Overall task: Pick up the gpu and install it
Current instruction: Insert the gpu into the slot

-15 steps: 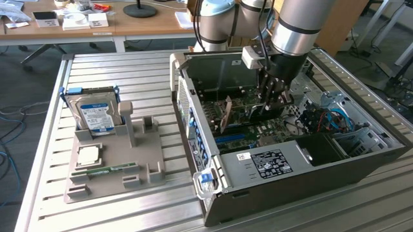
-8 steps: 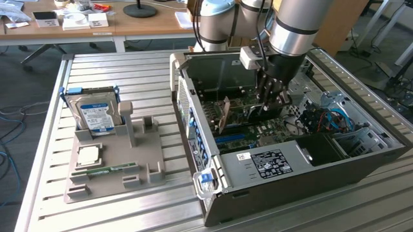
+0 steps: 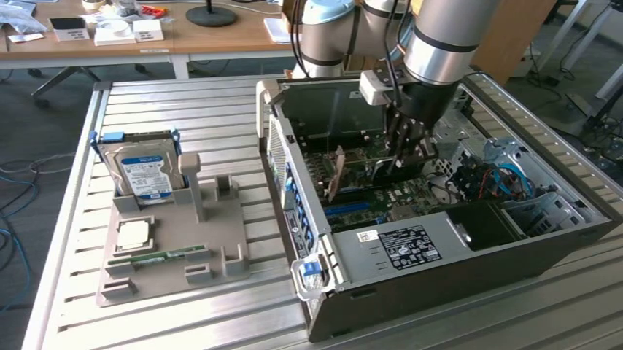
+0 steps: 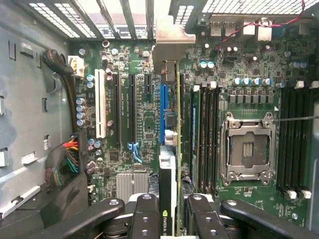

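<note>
The gpu (image 4: 168, 199) stands on edge inside the open computer case (image 3: 428, 251), seen edge-on in the wrist view with its black cooler side and thin green board. Its silver end bracket (image 4: 169, 42) reaches the rear slot openings. My gripper (image 4: 169, 219) is shut on the card, one finger (image 4: 146, 214) on each side of it. The card runs along the blue slot (image 4: 163, 104) on the motherboard (image 4: 144, 124); whether it sits in a slot I cannot tell. In the exterior view my gripper (image 3: 409, 157) reaches down into the case, holding the gpu (image 3: 362, 166) upright.
A grey holder tray (image 3: 171, 219) on the exterior view's left carries a silver hard drive (image 3: 146, 171), a processor chip (image 3: 134, 235) and a green memory stick (image 3: 160, 257). Inside the case are the processor socket (image 4: 247, 149), black memory slots (image 4: 294, 139) and cable bundles (image 4: 65, 159).
</note>
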Robot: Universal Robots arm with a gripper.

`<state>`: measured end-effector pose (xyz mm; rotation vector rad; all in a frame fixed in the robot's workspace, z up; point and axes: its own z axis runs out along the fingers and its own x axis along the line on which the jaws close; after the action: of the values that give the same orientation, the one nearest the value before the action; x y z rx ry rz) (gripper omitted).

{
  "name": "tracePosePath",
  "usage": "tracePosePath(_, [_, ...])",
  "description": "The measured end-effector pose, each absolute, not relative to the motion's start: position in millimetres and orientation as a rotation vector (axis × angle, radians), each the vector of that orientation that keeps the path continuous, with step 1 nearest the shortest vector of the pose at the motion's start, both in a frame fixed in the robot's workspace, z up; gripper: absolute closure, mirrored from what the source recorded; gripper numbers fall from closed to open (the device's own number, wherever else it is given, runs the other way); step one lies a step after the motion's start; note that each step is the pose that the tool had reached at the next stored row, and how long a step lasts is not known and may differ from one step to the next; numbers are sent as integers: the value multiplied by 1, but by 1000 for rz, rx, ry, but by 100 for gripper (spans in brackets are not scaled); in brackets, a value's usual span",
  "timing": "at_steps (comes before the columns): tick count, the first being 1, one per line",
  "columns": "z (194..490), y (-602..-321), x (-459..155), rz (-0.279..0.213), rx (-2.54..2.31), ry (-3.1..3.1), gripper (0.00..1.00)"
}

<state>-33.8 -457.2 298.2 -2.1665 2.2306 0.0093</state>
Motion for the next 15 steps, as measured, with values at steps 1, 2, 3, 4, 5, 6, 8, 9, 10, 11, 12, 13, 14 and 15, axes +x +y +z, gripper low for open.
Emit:
tracePosePath(1, [298,-457,-35,9,-2167,2230,73])
tracePosePath(2, [298,-457,-36,9,-2167,2231,73])
tracePosePath(3, [297,-457,-37,9,-2167,2231,73])
tracePosePath(4, [297,-457,-38,9,-2167,2231,73])
tracePosePath(5, [297,-457,-40,9,-2167,2231,73])
tracePosePath(6, [297,-457,-41,9,-2167,2231,73])
tracePosePath(8, [295,-457,-44,9,-2166,2230,73])
tracePosePath(9, [294,-457,-45,9,-2166,2230,73])
tracePosePath(10, [292,-457,-46,8,-2166,2230,73])
tracePosePath(11, [291,-457,-47,8,-2166,2230,73])
tracePosePath(12, [289,-457,-47,8,-2166,2230,73])
tracePosePath(13, [288,-457,-48,8,-2166,2230,73])
tracePosePath(14, [287,-457,-48,8,-2166,2230,73])
tracePosePath(15, [286,-457,-48,8,-2166,2230,73])
